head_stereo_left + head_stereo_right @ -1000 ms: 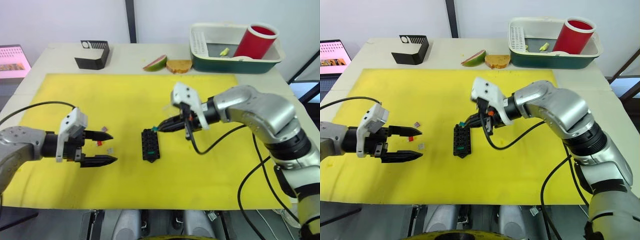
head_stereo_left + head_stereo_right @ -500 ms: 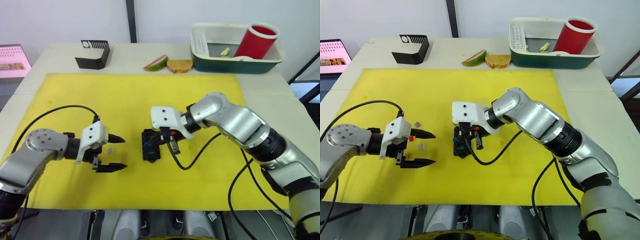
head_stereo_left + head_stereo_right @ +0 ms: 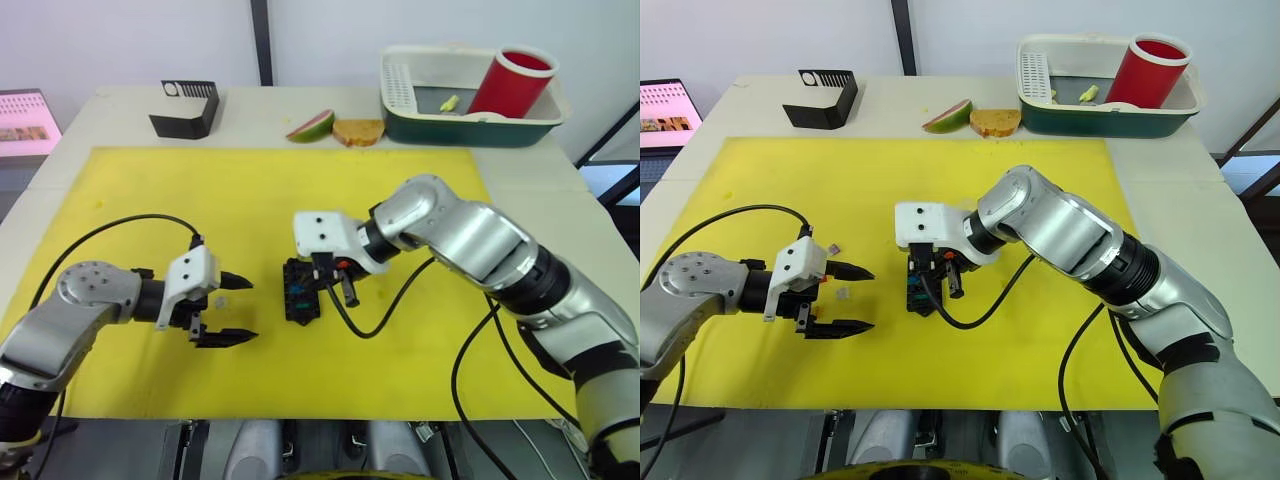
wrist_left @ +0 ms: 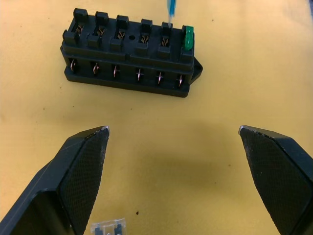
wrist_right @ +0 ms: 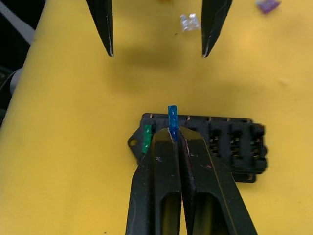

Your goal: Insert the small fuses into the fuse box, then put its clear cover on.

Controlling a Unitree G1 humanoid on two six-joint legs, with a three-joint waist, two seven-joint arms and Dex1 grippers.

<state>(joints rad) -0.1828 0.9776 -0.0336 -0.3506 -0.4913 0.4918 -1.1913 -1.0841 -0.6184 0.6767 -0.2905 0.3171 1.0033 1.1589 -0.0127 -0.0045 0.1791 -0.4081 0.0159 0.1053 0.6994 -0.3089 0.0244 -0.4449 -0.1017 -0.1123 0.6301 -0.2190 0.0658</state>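
Note:
The black fuse box [image 3: 300,291] lies mid-mat with a green fuse [image 4: 187,38] seated in one end slot. My right gripper [image 5: 172,131] is shut on a blue fuse [image 5: 172,117], held upright over the slot beside the green one, just at the box's top. My left gripper [image 3: 235,310] hovers open to the left of the box, fingers [image 4: 83,166] wide apart and pointing at it. A clear fuse [image 4: 109,227] lies on the mat between those fingers, and a purple fuse [image 5: 267,5] lies farther back. The clear cover is out of view.
The yellow mat [image 3: 400,200] covers the table. At the back stand a black angled stand [image 3: 185,108], a fruit slice [image 3: 312,125], a bread piece [image 3: 358,131] and a dish rack [image 3: 470,100] holding a red cup [image 3: 510,80]. A screen [image 3: 25,120] sits far left.
My right gripper has swung in from the right with the blue fuse and now stands over the fuse box. My left arm has moved right, closer to the box, still open.

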